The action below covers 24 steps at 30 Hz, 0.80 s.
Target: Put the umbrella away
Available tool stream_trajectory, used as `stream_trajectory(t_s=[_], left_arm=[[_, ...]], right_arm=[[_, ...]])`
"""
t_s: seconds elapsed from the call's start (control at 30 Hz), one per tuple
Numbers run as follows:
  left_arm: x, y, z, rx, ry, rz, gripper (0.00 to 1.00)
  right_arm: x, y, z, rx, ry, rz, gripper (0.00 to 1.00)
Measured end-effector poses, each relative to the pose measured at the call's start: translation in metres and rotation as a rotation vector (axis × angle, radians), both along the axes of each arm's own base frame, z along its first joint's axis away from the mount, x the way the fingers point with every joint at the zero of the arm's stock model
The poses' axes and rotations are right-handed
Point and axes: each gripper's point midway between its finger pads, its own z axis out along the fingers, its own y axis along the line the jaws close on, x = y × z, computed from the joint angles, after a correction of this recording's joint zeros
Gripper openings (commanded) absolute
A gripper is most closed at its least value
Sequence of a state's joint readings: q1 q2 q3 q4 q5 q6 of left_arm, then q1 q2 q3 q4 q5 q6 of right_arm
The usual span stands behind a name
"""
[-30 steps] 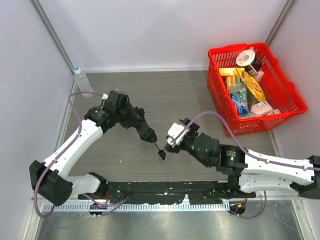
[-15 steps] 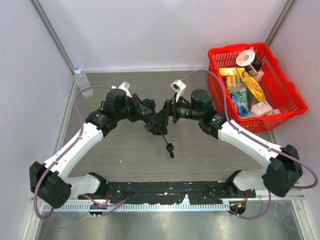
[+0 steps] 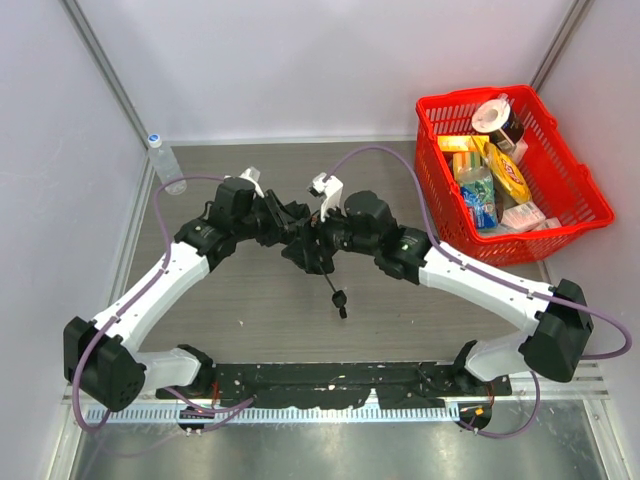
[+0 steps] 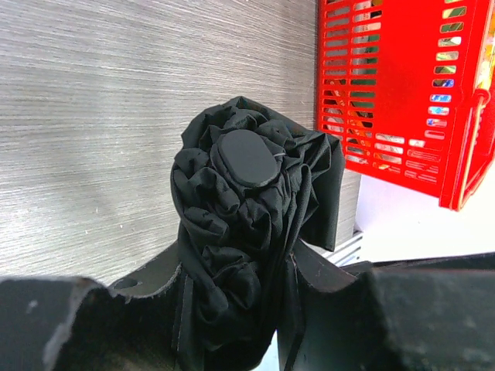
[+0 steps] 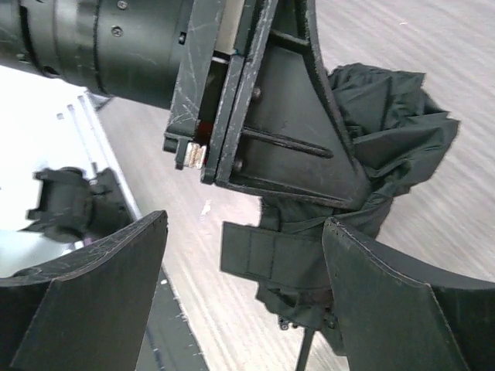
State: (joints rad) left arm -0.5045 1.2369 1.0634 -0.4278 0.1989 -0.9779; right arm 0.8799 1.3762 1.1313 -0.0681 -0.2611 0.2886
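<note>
The umbrella (image 4: pixel 249 216) is a crumpled black fabric bundle with a round cap on its end. My left gripper (image 4: pixel 232 294) is shut on it, a finger pressed into each side. In the top view the bundle (image 3: pixel 303 260) hangs above the table's middle, and its thin shaft and knob (image 3: pixel 341 299) dangle below it. My right gripper (image 3: pixel 322 238) faces the left one from the right, open. In the right wrist view its jaws (image 5: pixel 244 226) stand wide around the umbrella's flat strap tab (image 5: pixel 271 256), without touching the tab or the fabric (image 5: pixel 394 147).
A red basket (image 3: pixel 575 222) with several groceries stands at the back right and shows close by in the left wrist view (image 4: pixel 387 93). A clear water bottle (image 3: pixel 164 160) stands at the back left corner. Grey walls close in the table.
My right arm has moved a little left, closer to the umbrella bundle and faces it open. My left gripper has carried the bundle back and slightly up and still grips it.
</note>
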Motion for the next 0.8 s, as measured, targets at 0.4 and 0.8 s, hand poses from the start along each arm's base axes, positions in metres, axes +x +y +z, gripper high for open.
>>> stream_trajectory(t_s=[0.4, 0.8], left_arm=[[-0.002, -0.002, 0.004, -0.023, 0.027, 0.008, 0.00], [-0.001, 0.000, 0.002, -0.017, 0.038, 0.017, 0.00]], right_arm=[[0.020, -0.024, -0.031, -0.208, -0.056, -0.165, 0.86], [0.025, -0.015, -0.053, -0.257, -0.036, -0.159, 0.74]])
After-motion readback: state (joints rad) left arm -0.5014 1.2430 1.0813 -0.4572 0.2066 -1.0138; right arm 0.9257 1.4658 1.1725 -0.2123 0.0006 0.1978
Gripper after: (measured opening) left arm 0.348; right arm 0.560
